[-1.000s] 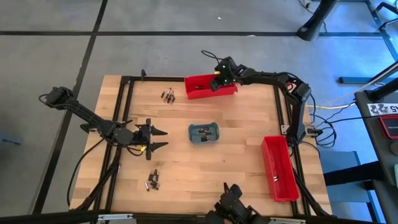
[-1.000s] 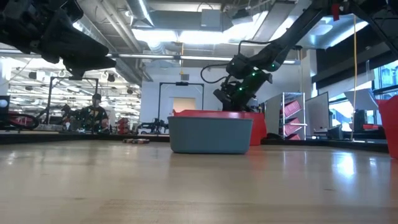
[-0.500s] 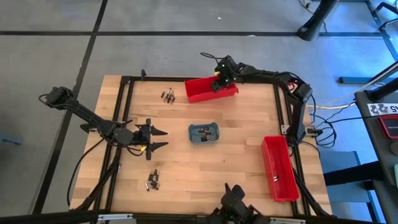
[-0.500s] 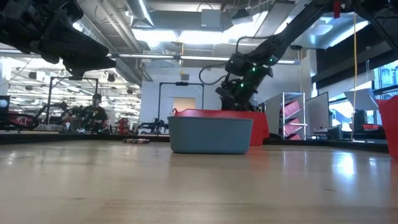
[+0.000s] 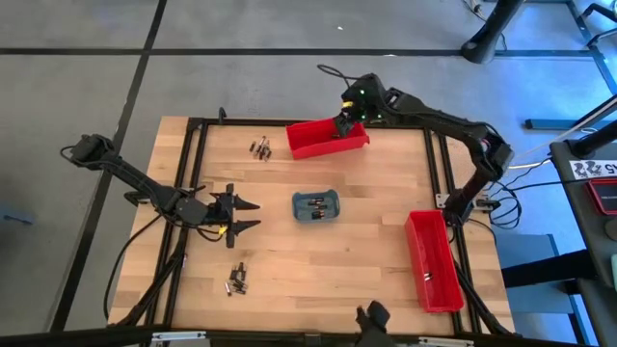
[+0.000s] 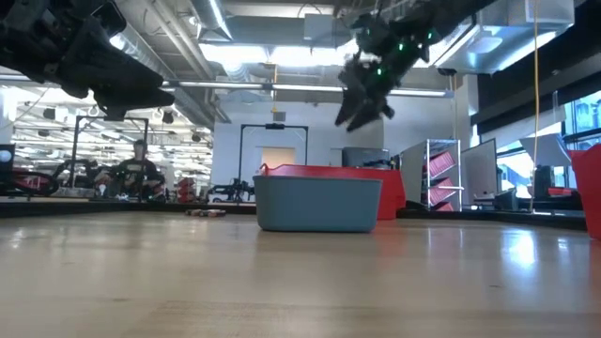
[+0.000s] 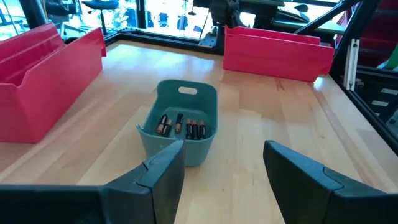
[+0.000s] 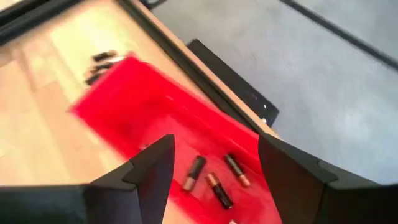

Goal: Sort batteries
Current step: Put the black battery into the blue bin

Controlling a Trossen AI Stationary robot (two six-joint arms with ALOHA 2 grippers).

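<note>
Pale wooden table (image 5: 366,241) in a lit workshop — right gripper (image 5: 344,123) spread above the red bin (image 5: 313,138); left gripper (image 5: 243,216) spread beside the grey-blue tray (image 5: 316,207) of batteries (image 7: 180,126)

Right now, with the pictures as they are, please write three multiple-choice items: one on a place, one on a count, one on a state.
1. Where is the grey-blue tray?
A. near the middle of the table
B. inside a red bin
C. held by the left arm

2. How many red bins are on the table?
A. one
B. two
C. four

3. How is the right pincer?
A. shut on a battery
B. open and empty
C. resting on the table

Key:
1 A: the high view shows the tray standing alone at mid-table, with batteries inside.
2 B: one bin lies at the far edge, the other bin along the right side.
3 B: its fingers stand apart above the far bin, nothing between them; the left pincer waits open at the left.
</note>
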